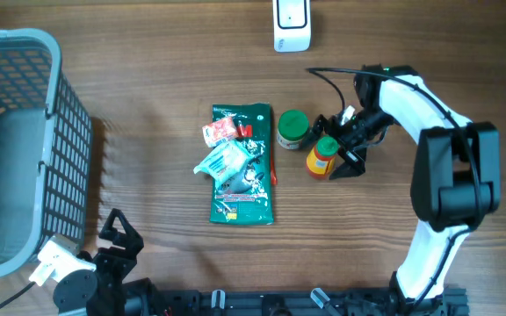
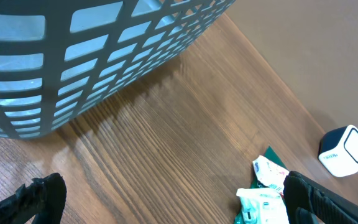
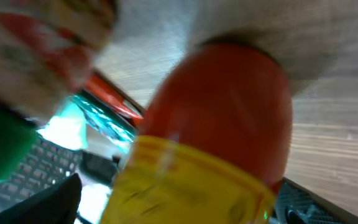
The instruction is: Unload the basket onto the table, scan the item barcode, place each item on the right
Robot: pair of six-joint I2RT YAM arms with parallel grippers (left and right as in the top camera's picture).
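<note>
Bottle (image 1: 321,158), orange with a green cap, is sitting on the table (image 1: 165,79) right of centre, just beside a jar (image 1: 292,129) and right of a pouch (image 1: 242,189). The right gripper (image 1: 334,145) is straddling the bottle, its fingers (image 3: 48,202) spread wide on either side. The blurred wrist view is not showing whether they are pressing on it yet. The left gripper (image 2: 173,186) is resting near the basket (image 1: 68,114), fingers wide open and empty.

The step in hand appears to be the grasp. It is best done by closing squarely on the body, below the cap, and lifting straight up so the jar is not getting knocked. The scanner (image 1: 292,25) is waiting at the far edge. The barcode is not showing in any view, so the bottle is likely needing a turn before its label is facing the scanner.
</note>
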